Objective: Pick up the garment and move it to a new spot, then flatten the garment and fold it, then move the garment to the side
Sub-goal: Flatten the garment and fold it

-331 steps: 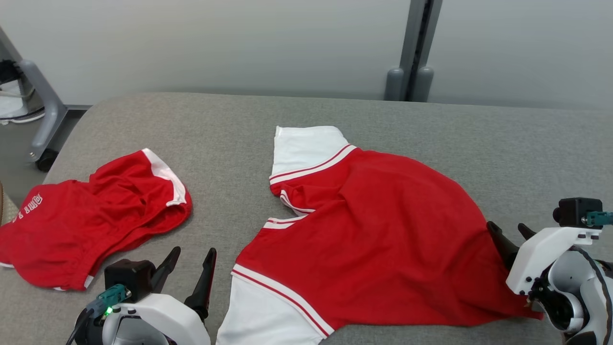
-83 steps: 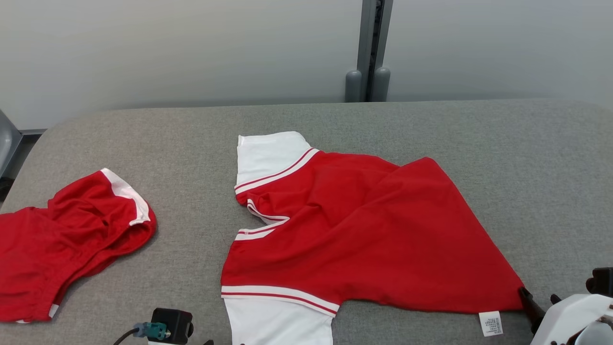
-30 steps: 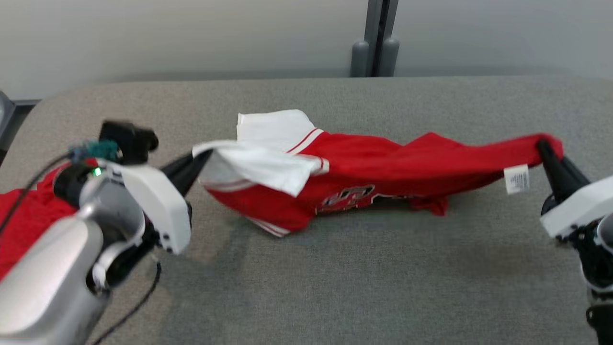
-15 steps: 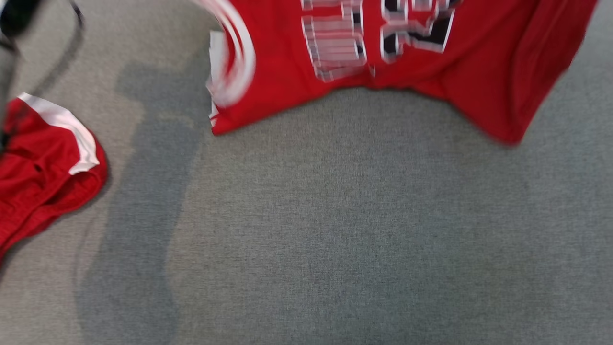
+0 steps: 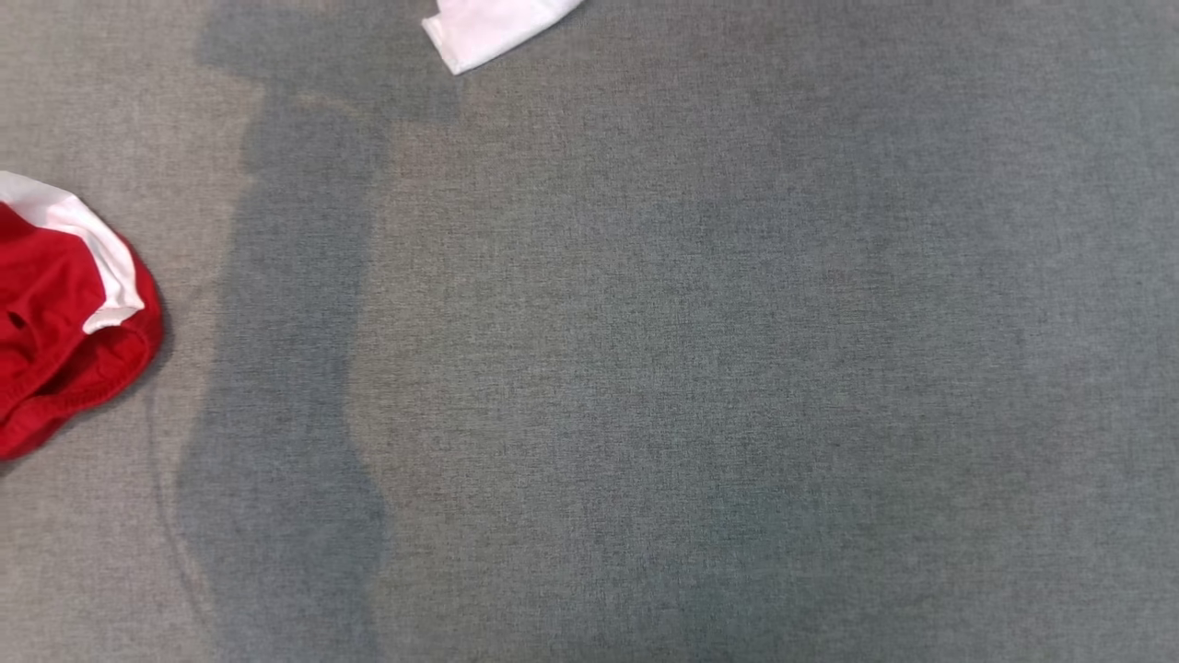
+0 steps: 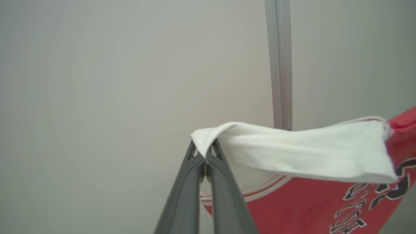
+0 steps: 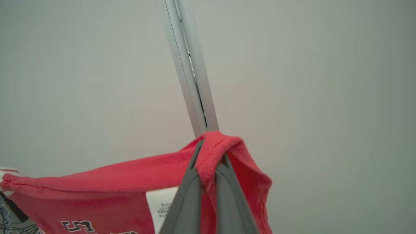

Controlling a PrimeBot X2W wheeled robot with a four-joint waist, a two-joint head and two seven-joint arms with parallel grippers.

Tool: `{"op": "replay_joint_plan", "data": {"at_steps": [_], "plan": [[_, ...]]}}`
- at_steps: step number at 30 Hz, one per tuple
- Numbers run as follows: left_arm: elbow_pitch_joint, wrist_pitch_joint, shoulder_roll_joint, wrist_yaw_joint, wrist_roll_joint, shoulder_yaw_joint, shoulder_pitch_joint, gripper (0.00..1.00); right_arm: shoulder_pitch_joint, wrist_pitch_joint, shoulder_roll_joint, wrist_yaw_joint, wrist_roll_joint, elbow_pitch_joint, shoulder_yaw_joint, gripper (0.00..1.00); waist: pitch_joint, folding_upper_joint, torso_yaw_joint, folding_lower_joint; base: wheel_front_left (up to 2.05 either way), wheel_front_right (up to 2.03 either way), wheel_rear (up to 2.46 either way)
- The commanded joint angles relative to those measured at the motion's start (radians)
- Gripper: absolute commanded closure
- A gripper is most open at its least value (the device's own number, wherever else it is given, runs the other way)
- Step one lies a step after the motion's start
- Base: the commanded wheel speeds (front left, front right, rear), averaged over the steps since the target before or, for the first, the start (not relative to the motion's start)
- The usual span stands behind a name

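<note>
The garment is a red shirt with white sleeves and dark lettering, held up in the air between both arms. In the left wrist view my left gripper [image 6: 204, 151] is shut on the tip of a white sleeve [image 6: 292, 152], with the red body [image 6: 312, 208] hanging to the right. In the right wrist view my right gripper [image 7: 208, 152] is shut on a red hem corner [image 7: 224, 146], and the cloth [image 7: 97, 195] sags to the left. In the head view a white sleeve tip [image 5: 493, 28] hangs at the top edge above the grey table [image 5: 645, 368].
A second red garment with a white band [image 5: 64, 313] lies bunched at the table's left edge. A shadow of an arm [image 5: 285, 368] falls down the left part of the table. Behind the lifted shirt is a pale wall with a grey vertical post [image 6: 279, 65].
The shirt was lifted off the table and has risen almost out of the head view, leaving just a white sleeve tip at the top. The head camera has tilted down toward the table.
</note>
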Motion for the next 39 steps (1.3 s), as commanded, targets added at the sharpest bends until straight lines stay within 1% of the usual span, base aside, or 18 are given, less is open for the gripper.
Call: {"op": "replay_joint_plan", "data": {"at_steps": [1, 4, 5, 7, 9, 12, 13, 17, 20, 24, 25, 29, 30, 31, 32, 33, 36, 39], "plan": [[0.016, -0.013, -0.007, -0.001, -0.02, -0.023, -0.003, 1.0, -0.015, -0.003, -0.009, 0.002, 0.012, 0.02, 0.029, 1.0, -0.01, 0.0, 0.007, 0.0, 0.0, 0.0, 0.0], [0.037, -0.02, -0.007, -0.002, -0.055, -0.073, 0.025, 1.0, 0.009, -0.001, -0.019, 0.002, 0.036, 0.053, 0.078, 1.0, -0.024, 0.0, 0.013, 0.0, 0.0, 0.0, 0.0], [0.041, -0.009, -0.004, -0.002, -0.09, -0.108, 0.053, 1.0, 0.04, 0.001, -0.028, 0.002, 0.058, 0.073, 0.107, 1.0, -0.038, 0.0, 0.017, 0.0, 0.0, 0.0, 0.0], [0.019, 0.039, 0.027, -0.002, -0.154, -0.205, 0.144, 1.0, 0.136, 0.022, -0.045, 0.002, 0.114, 0.093, 0.176, 1.0, -0.094, 0.0, 0.025, 0.0, 0.0, 0.0, 0.0], [-0.002, 0.084, 0.049, -0.002, -0.208, -0.247, 0.205, 1.0, 0.198, 0.033, -0.056, 0.002, 0.153, 0.096, 0.206, 1.0, -0.135, 0.0, 0.026, 0.0, 0.0, 0.0, 0.0], [-0.047, 0.18, 0.095, -0.002, -0.293, -0.315, 0.314, 1.0, 0.31, 0.07, -0.068, 0.002, 0.21, 0.091, 0.264, 1.0, -0.202, 0.0, 0.024, 0.0, 0.0, 0.0, 0.0], [-0.047, 0.18, 0.095, -0.002, -0.293, -0.315, 0.314, 1.0, 0.31, 0.07, -0.068, 0.002, 0.21, 0.091, 0.264, 1.0, -0.202, 0.0, 0.024, 0.0, 0.0, 0.0, 0.0], [-0.126, 0.32, 0.161, -0.002, -0.418, -0.375, 0.467, 1.0, 0.449, 0.126, -0.093, 0.002, 0.277, 0.075, 0.33, 1.0, -0.296, 0.0, 0.021, 0.0, 0.0, 0.0, 0.0], [-0.215, 0.421, 0.221, -0.002, -0.504, -0.417, 0.584, 1.0, 0.546, 0.184, -0.107, 0.002, 0.326, 0.057, 0.373, 1.0, -0.357, 0.0, 0.014, 0.0, 0.0, 0.0, 0.0], [-0.345, 0.508, 0.311, -0.002, -0.591, -0.456, 0.731, 1.0, 0.667, 0.251, -0.129, 0.002, 0.397, 0.014, 0.402, 1.0, -0.428, 0.0, 0.007, 0.0, 0.0, 0.0, 0.0], [-0.411, 0.545, 0.351, 0.005, -0.623, -0.466, 0.794, 1.0, 0.725, 0.286, -0.142, 0.002, 0.431, -0.012, 0.408, 1.0, -0.453, 0.0, 0.004, 0.0, 0.0, 0.0, 0.0], [-0.572, 0.62, 0.439, 0.046, -0.696, -0.491, 0.92, 1.0, 0.84, 0.35, -0.18, 0.002, 0.48, -0.082, 0.414, 1.0, -0.494, 0.0, -0.003, 0.0, 0.0, 0.0, 0.0], [-0.621, 0.638, 0.46, 0.058, -0.72, -0.495, 0.95, 1.0, 0.869, 0.368, -0.19, 0.002, 0.495, -0.099, 0.412, 1.0, -0.501, 0.0, -0.004, 0.0, 0.0, 0.0, 0.0], [-0.621, 0.638, 0.46, 0.058, -0.72, -0.495, 0.95, 1.0, 0.869, 0.368, -0.19, 0.002, 0.495, -0.099, 0.412, 1.0, -0.501, 0.0, -0.004, 0.0, 0.0, 0.0, 0.0], [-0.667, 0.654, 0.483, 0.073, -0.739, -0.5, 0.98, 1.0, 0.902, 0.388, -0.201, 0.002, 0.509, -0.114, 0.409, 1.0, -0.509, 0.0, -0.005, 0.0, 0.0, 0.0, 0.0], [-0.756, 0.679, 0.533, 0.103, -0.775, -0.506, 1.027, 1.0, 0.959, 0.424, -0.227, 0.002, 0.527, -0.147, 0.401, 1.0, -0.516, 0.0, -0.007, 0.0, 0.0, 0.0, 0.0], [-0.876, 0.712, 0.601, 0.149, -0.806, -0.523, 1.089, 1.0, 1.048, 0.49, -0.267, 0.002, 0.551, -0.193, 0.384, 1.0, -0.521, 0.0, -0.006, 0.0, 0.0, 0.0, 0.0], [-0.972, 0.737, 0.657, 0.187, -0.846, -0.533, 1.138, 1.0, 1.131, 0.543, -0.309, 0.002, 0.558, -0.241, 0.356, 1.0, -0.526, 0.0, -0.005, 0.0, 0.0, 0.0, 0.0]]}}
